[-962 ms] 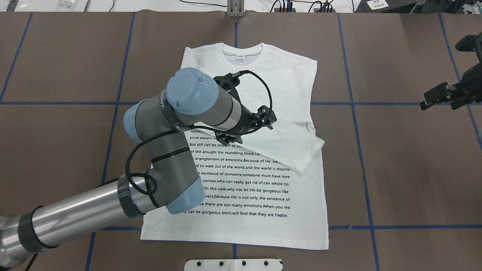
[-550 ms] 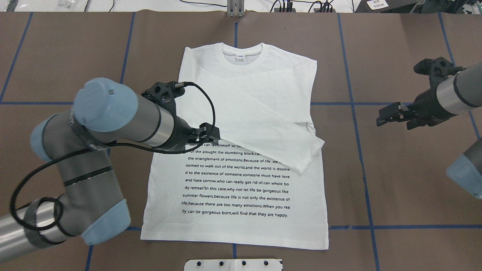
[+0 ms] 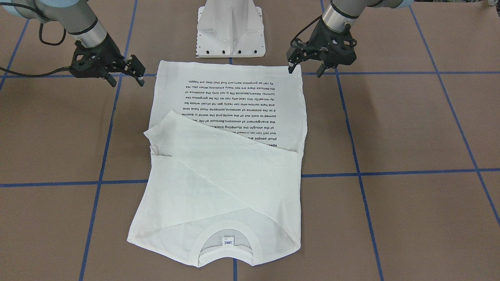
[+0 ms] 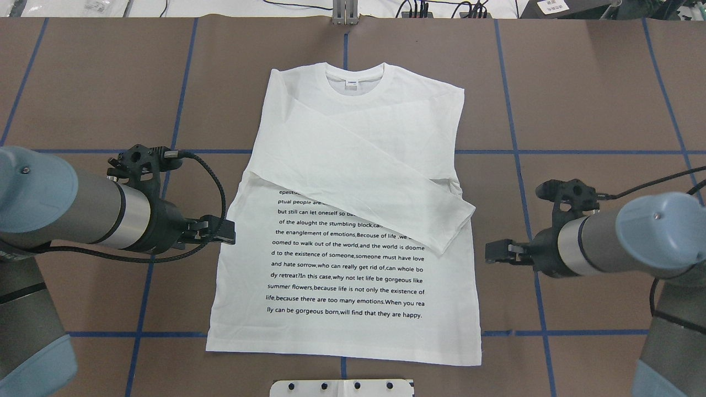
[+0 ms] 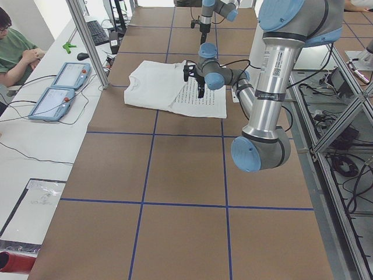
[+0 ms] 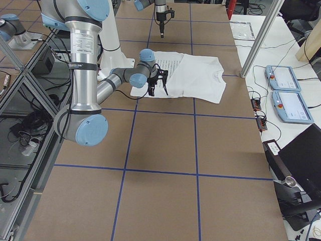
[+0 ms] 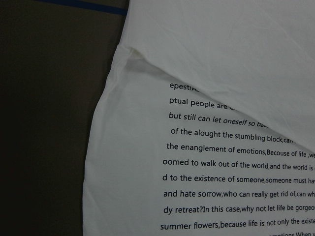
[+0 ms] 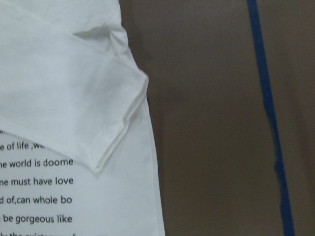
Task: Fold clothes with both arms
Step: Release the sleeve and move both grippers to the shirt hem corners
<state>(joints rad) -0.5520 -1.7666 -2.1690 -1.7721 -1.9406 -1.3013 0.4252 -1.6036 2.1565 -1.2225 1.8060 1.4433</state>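
The white long-sleeved T-shirt lies flat on the brown table, text side up, collar at the far end. One sleeve is folded diagonally across the chest, its cuff near the shirt's right edge. My left gripper is open and empty, hovering just off the shirt's left edge. My right gripper is open and empty, hovering just off the right edge. In the front-facing view the left gripper and the right gripper flank the hem end of the shirt. Both wrist views show only shirt and table.
The white pedestal base stands just behind the hem. Blue tape lines grid the table. Operator tablets and a seated person are beyond the far edge, cables along it.
My left arm has pulled back off the shirt's chest to its left edge. My right arm has swung in from the far right to the shirt's right edge. The shirt has not moved.
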